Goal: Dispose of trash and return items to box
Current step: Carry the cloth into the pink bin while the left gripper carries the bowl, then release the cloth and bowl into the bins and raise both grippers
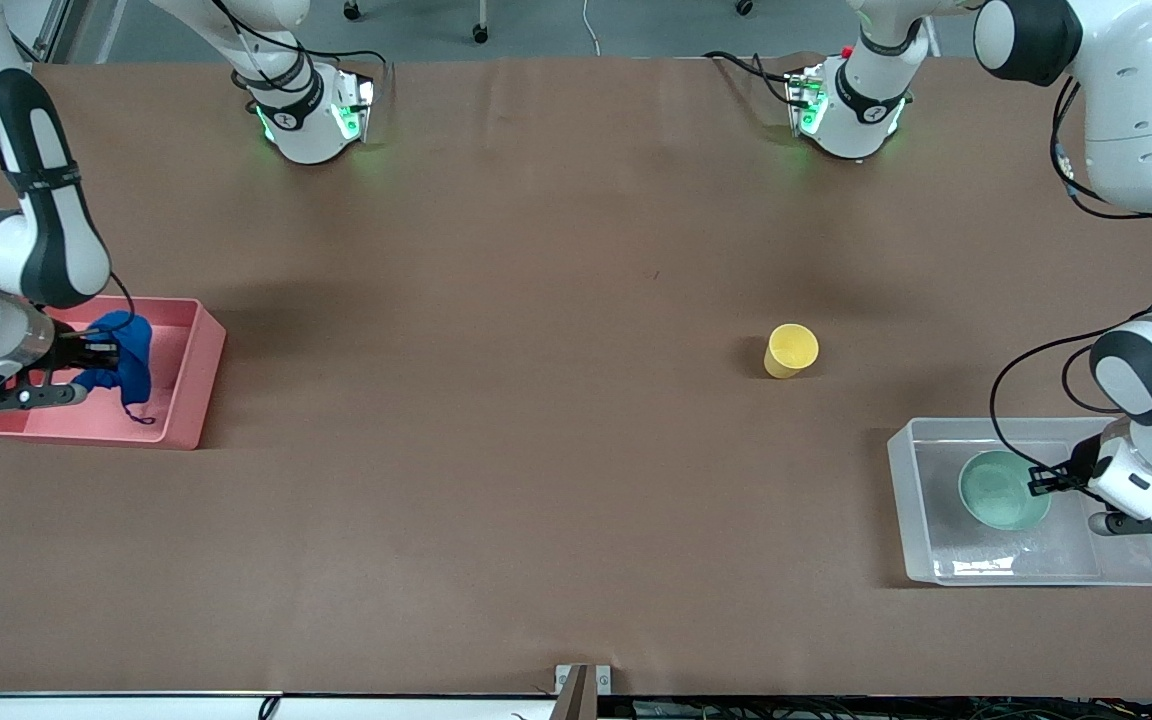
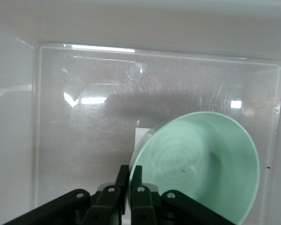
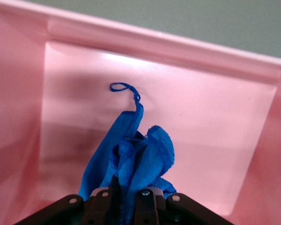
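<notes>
Clear box [image 1: 936, 560] holds the bowl [image 1: 1004, 488], pinched at its rim by the left gripper [image 1: 1044, 480]; blue trash [image 1: 131, 350] is clamped by the right gripper [image 1: 101, 352] over the pink bin [image 1: 191, 400]; cup [image 1: 791, 350] remains unstowed mid-table.

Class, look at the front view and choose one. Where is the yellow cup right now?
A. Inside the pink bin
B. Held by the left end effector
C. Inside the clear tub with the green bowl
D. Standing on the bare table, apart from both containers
D. The yellow cup stands alone on the brown table, away from the clear tub that holds the green bowl and from the pink bin.
</notes>
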Controlling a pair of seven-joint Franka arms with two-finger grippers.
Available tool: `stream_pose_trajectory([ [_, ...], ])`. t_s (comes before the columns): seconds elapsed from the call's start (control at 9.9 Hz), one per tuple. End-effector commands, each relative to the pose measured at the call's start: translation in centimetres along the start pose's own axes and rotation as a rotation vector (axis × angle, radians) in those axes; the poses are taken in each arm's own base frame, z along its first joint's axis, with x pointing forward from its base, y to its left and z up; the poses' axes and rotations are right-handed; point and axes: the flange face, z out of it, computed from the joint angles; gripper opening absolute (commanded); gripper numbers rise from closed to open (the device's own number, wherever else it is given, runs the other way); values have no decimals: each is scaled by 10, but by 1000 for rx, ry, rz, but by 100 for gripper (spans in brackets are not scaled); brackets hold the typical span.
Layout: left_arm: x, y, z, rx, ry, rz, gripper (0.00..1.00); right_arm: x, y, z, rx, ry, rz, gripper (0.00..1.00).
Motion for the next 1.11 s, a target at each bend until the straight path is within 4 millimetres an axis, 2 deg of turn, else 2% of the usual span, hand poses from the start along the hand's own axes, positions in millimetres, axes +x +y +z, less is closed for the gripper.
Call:
stream_pose_trajectory([
  [0.0,0,-4,0,-7,5,3,60,-14,2,23,-14,42,-4,48],
  [0.1,4,-2,-24,-8,34,16,92,-15,5,30,-18,57,4,99],
  [0.2,8,8,-56,-19,70,26,99,-14,6,28,-18,57,11,100],
  [0.3,2,28,-90,-52,65,48,100,-12,3,11,-17,54,15,100],
  [0.4,-9,57,-120,-61,28,110,100,-17,7,-39,-7,74,47,100],
  [0.51,-26,83,-138,-59,-7,157,100,-21,6,-95,35,110,125,100],
  [0.61,-53,112,-147,-67,-32,193,100,-19,-4,-144,85,99,217,100],
  [0.71,-84,146,-148,-89,-65,240,100,-18,-13,-187,100,68,301,100],
  [0.81,-114,179,-138,-106,-110,288,100,-17,-32,-228,107,47,360,100],
  [0.91,-143,209,-126,-113,-154,316,100,-16,-59,-262,108,42,397,100],
  [1.01,-163,233,-108,-119,-203,353,100,-14,-77,-292,108,43,424,100],
])
